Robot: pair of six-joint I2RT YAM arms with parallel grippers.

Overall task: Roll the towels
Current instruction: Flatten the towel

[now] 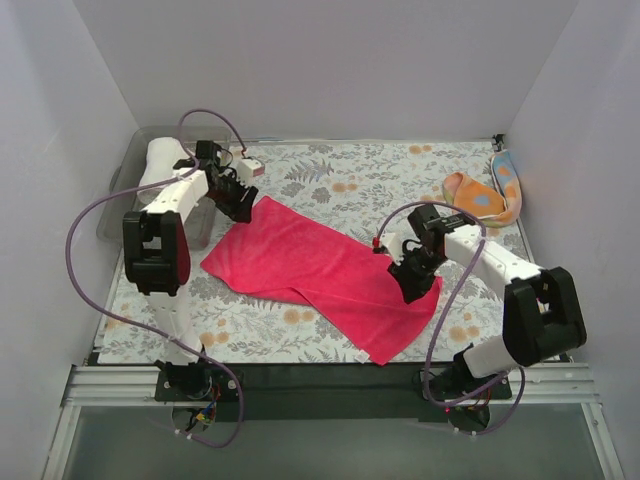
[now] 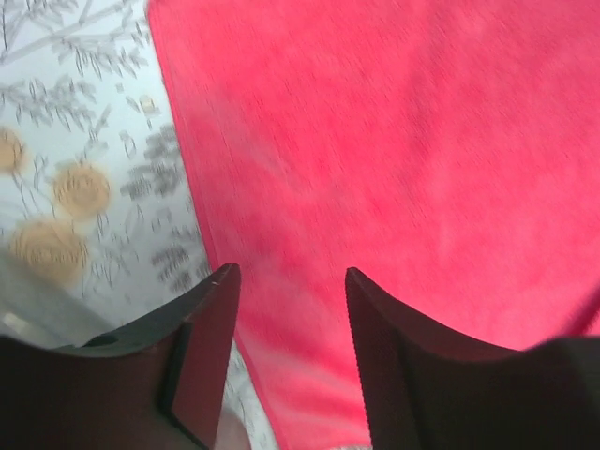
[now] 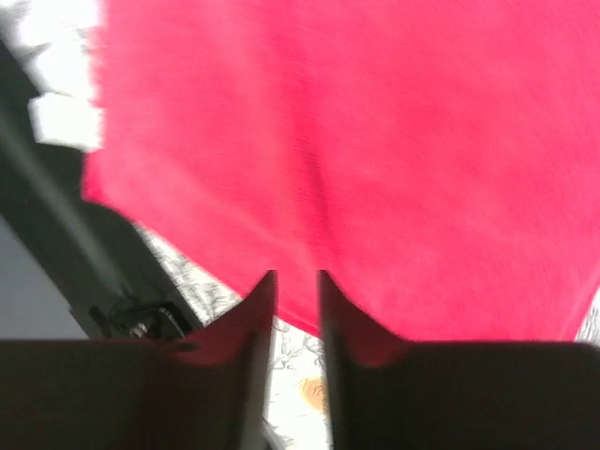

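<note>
The magenta-red towel (image 1: 320, 268) is laid flat mid-tabletop (image 1: 330, 175) under the left gripper (image 2: 289, 279) and the right gripper (image 3: 295, 281), jaws parted and empty; an end must be pinched next.

One red towel (image 1: 320, 265), one orange spotted towel (image 1: 480, 197), one white towel (image 1: 160, 160), one clear bin (image 1: 115, 205).

No text, label, brand, number or sign can be read in any view. The red towel (image 1: 320, 268) is plain cloth with a small white tag showing. The cover (image 1: 350, 180) on the tabletop carries only a flower print.
</note>
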